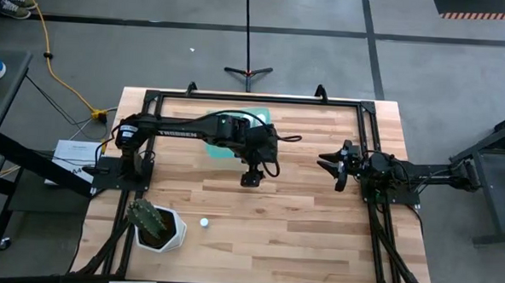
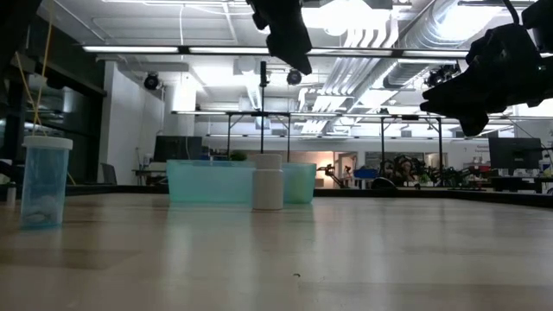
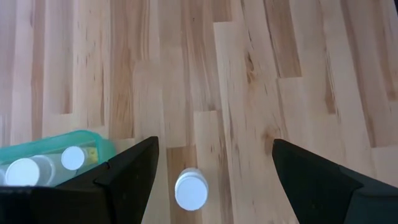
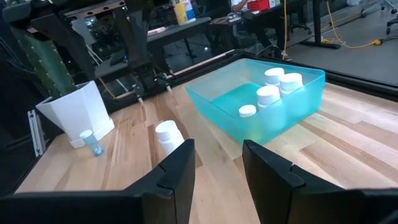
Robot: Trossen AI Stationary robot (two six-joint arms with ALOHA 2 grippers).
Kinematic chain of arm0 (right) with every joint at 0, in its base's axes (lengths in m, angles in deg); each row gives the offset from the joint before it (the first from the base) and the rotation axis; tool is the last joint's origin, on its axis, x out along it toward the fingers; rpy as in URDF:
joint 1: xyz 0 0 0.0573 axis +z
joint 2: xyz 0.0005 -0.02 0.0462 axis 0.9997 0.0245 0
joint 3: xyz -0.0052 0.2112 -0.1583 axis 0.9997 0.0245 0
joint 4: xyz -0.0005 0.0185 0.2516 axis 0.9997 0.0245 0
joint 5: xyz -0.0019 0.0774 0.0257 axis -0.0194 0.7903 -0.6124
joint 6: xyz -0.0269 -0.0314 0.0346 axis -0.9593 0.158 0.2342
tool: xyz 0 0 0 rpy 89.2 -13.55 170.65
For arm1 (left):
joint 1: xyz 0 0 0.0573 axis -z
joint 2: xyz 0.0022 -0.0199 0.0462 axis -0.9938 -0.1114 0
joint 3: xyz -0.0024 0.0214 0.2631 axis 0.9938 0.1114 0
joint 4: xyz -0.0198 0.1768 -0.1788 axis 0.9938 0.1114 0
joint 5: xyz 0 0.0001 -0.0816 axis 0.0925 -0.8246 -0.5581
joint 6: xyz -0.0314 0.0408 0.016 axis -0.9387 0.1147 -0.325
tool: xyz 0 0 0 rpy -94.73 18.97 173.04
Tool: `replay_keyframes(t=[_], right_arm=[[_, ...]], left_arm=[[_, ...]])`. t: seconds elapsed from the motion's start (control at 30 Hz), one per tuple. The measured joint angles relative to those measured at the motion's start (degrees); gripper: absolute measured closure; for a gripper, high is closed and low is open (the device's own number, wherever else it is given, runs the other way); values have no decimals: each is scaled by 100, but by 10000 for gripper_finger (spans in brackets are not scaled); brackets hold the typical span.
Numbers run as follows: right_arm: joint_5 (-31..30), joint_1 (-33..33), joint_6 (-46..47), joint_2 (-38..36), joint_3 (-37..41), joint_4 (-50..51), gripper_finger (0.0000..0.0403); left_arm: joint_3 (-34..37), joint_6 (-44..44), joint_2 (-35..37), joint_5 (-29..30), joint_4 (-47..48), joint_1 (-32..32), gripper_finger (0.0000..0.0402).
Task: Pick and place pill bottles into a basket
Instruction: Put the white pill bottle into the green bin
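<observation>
A white pill bottle [image 3: 191, 190] stands upright on the wood just in front of the teal basket [image 2: 233, 181]. My left gripper [image 3: 214, 149] hangs open above it, pointing steeply down, one finger on either side and well clear of its cap. The basket [image 4: 261, 99] holds several white-capped bottles [image 4: 268, 94]. A small blue-tinted bottle [image 1: 204, 222] stands near the table's near edge beside the white pot. My right gripper [image 1: 330, 166] waits at the table's right side, level and open, with nothing between its fingers.
A white hexagonal pot with a cactus [image 1: 157, 225] stands at the near left corner. Black frame rails [image 1: 254, 97] run along the table's far and side edges. Bare wood [image 1: 300, 229] stretches over the middle and near right.
</observation>
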Motion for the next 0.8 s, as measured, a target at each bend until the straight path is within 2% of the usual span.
replay_keyframes(t=[0.53, 0.8], right_arm=[[67, 2, 0, -2, 0, 11, 277], [68, 1, 0, -2, 0, 26, 277]], left_arm=[[2, -170, 0, -278, -273, 4, 53], [2, -64, 0, -258, -301, 268, 53]])
